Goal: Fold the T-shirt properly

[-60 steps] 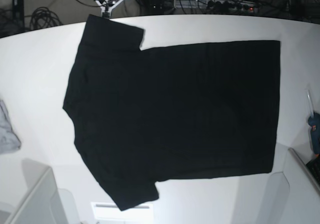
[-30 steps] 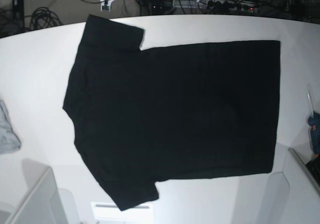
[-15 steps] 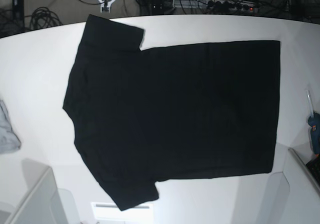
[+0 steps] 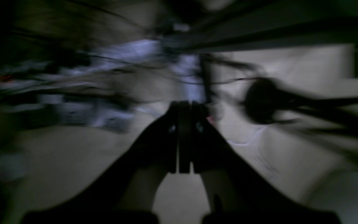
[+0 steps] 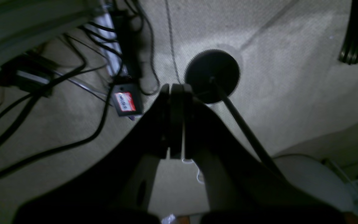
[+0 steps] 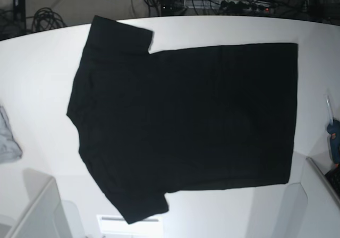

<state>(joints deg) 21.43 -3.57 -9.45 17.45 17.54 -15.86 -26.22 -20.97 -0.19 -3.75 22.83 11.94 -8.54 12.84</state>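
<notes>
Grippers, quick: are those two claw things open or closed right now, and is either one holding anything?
Left gripper: closed, holding nothing, away from the T-shirt.
Right gripper: closed, holding nothing, pointing at the floor.

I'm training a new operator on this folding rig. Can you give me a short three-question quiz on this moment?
1. True or false: the T-shirt is spread flat, unfolded, on the white table.
2. What lies at the table's left edge in the base view? A) grey cloth B) red mug C) book
3. How do the jaws of the left gripper and the right gripper stand?

Key: 1 true. 2 A, the grey cloth. 3 both shut, holding nothing.
</notes>
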